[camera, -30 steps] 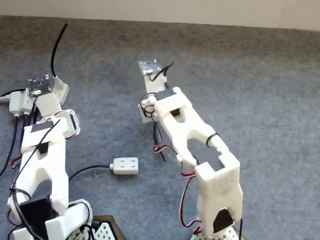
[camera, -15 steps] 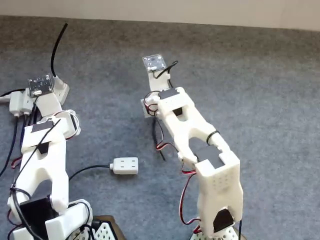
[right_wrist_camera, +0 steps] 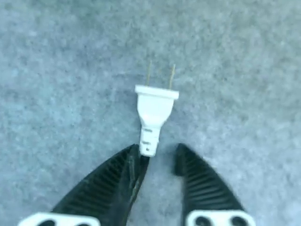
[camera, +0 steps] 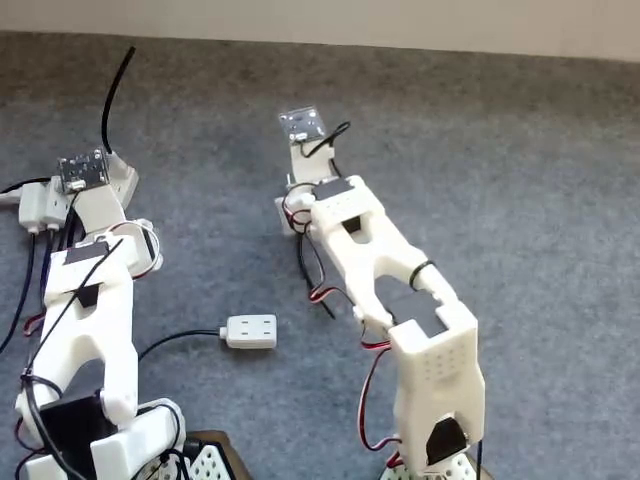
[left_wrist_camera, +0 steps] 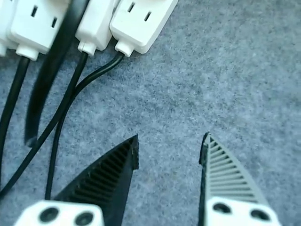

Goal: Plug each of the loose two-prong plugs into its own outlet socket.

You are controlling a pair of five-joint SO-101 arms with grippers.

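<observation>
A white two-prong plug (right_wrist_camera: 154, 106) lies on the grey carpet with its prongs pointing away from my right gripper (right_wrist_camera: 157, 153). That gripper is open, and the plug's rear end sits between its fingertips (right_wrist_camera: 133, 157), close against one of them. My left gripper (left_wrist_camera: 169, 143) is open over bare carpet, a short way from a row of white outlet sockets (left_wrist_camera: 143, 19) with black cables (left_wrist_camera: 56, 117). In the high view a white outlet socket (camera: 250, 331) on a black cord lies between the two arms, and more sockets (camera: 32, 205) lie by the left arm's wrist.
Grey carpet (camera: 520, 180) covers the whole work area, with open room to the right of the right arm. A black cable (camera: 112, 95) runs off toward the far left. Thin servo wires (camera: 312, 280) hang beside the right arm.
The right arm's wrist has shifted slightly, first rightward and then back left. The left arm has not moved.
</observation>
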